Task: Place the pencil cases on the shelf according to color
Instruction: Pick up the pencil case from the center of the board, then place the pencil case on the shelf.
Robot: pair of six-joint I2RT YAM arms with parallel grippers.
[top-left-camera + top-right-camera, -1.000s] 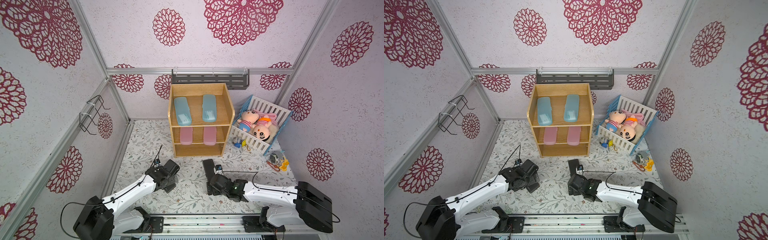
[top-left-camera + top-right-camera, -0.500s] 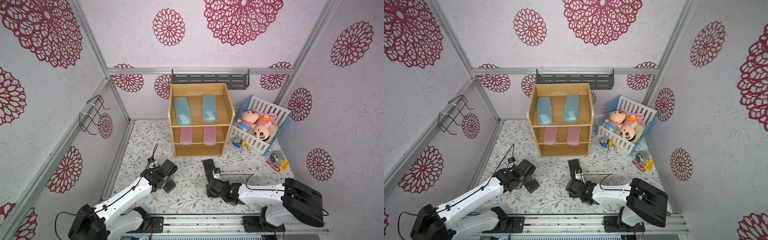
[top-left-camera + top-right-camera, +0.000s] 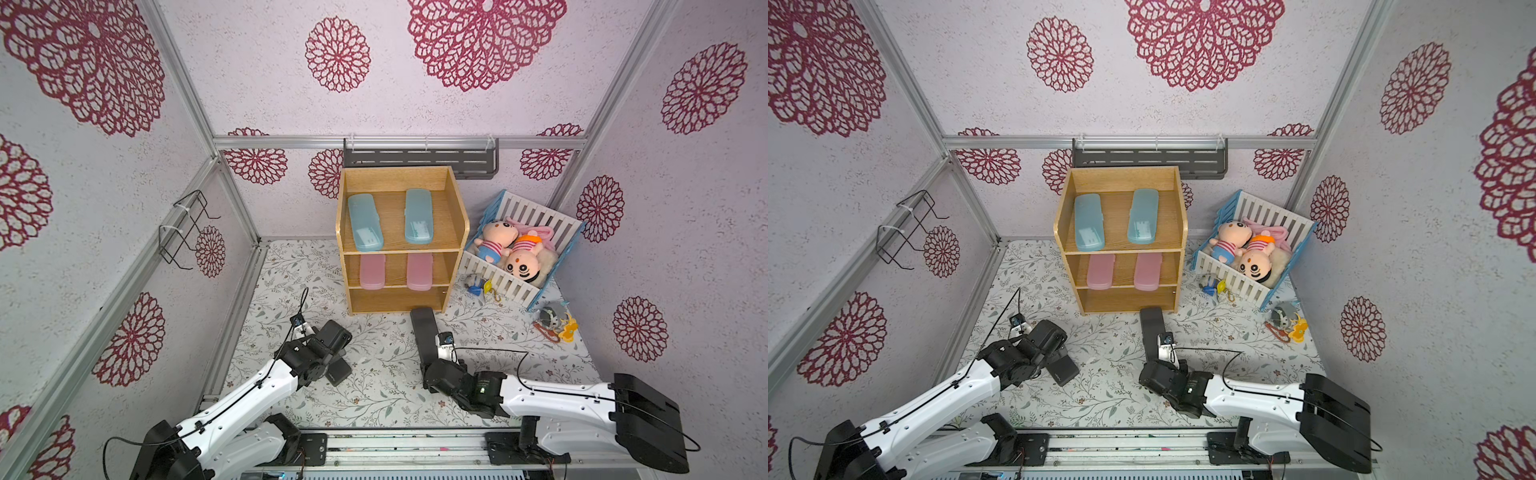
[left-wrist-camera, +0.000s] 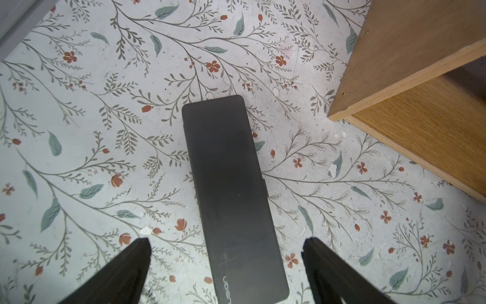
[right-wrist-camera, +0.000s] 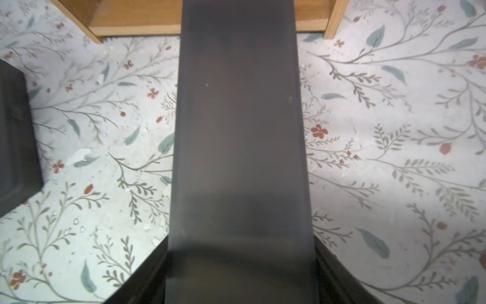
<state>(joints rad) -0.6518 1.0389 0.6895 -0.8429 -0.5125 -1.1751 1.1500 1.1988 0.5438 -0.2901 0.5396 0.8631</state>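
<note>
The wooden shelf [image 3: 455, 199] [image 3: 1179, 203] holds two light blue pencil cases [image 3: 365, 222] on its top tier and two pink ones [image 3: 372, 272] on the middle tier. Its bottom tier is bare. My right gripper [image 5: 240, 263] is shut on the near end of a black pencil case [image 5: 239, 118] [image 3: 424, 332], whose far end reaches the shelf's bottom opening [image 5: 131, 21]. My left gripper [image 4: 228, 244] stands open over a second black pencil case [image 4: 226, 184] [image 3: 1065, 370] on the floor, its fingertips [image 4: 142, 247] apart from both long sides.
A white slatted crate [image 3: 490, 274] with plush dolls stands right of the shelf, with small toys [image 3: 555, 324] on the floor beside it. A dark grey rack [image 3: 419, 160] hangs on the back wall and a wire holder [image 3: 183, 228] on the left wall.
My right gripper's jaws have closed in onto the black pencil case. The left arm has risen slightly, staying over its black case.
</note>
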